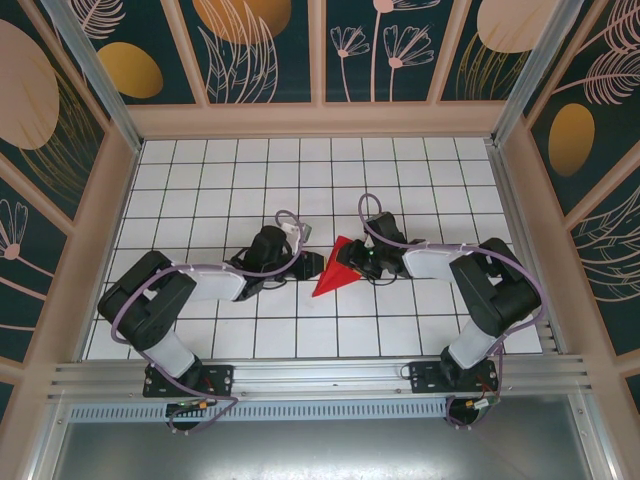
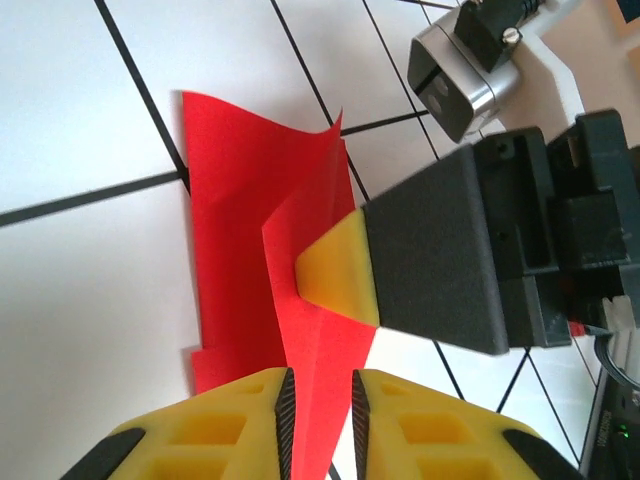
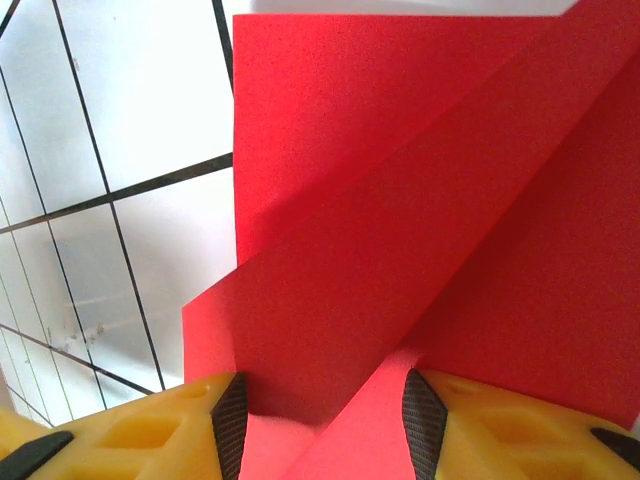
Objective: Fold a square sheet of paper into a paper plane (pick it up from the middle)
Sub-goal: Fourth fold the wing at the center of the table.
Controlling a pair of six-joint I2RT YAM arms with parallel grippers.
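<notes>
White grid-tiled table [image 1: 200, 170] is carrying the partly folded red sheet of paper [image 1: 333, 272] at its middle. Left jaws are standing slightly parted before a raised flap; right jaws are partly open, straddling a crease from the opposite side.

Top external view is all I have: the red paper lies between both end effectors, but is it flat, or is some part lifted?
Observer: In the left wrist view a flap of the red paper stands up from the table, beyond the left end effector's fingers.
Operator: Does the right end effector touch it?
Observer: Yes, one yellow fingertip rests against that flap's side.
Operator: And its jaws?
Observer: In the right wrist view they stand apart, a raised fold between the pads.
</notes>
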